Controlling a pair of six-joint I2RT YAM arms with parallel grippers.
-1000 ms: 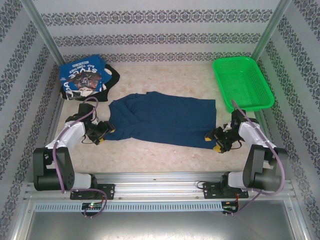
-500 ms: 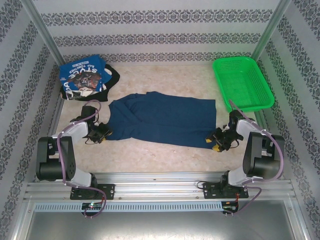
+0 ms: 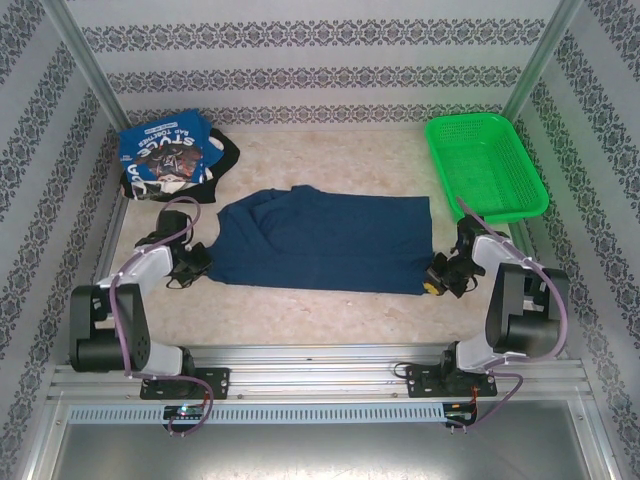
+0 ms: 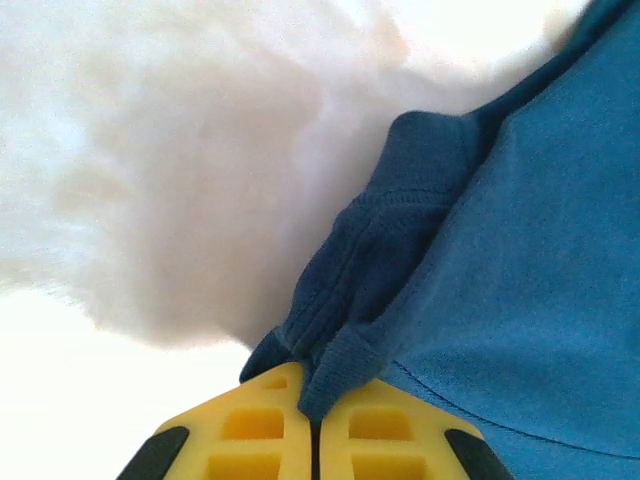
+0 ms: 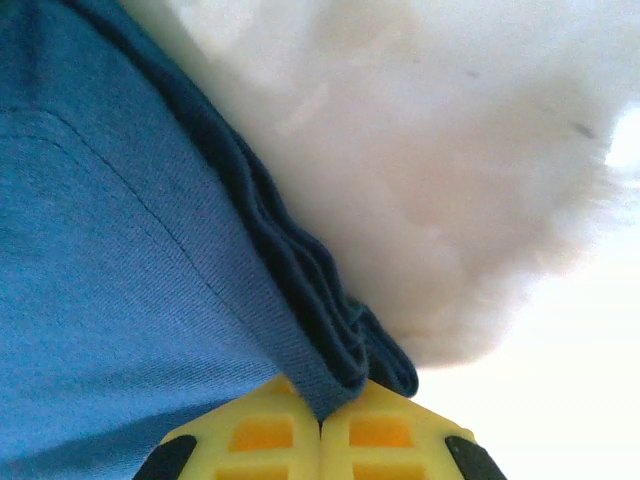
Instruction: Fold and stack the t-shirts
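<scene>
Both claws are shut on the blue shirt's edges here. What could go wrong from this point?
1. The left claw and right claw each pinch only a small bit of hem on the blue t-shirt; a pull could slip it free.
2. The right claw holds several bunched layers, so one might drop and skew the fold.
3. The right arm sits close to the green basket and could nudge it.

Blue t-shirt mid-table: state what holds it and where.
The left gripper grips the blue t-shirt by a ribbed edge at its left end; the right gripper pinches bunched edge folds at its right end.
</scene>
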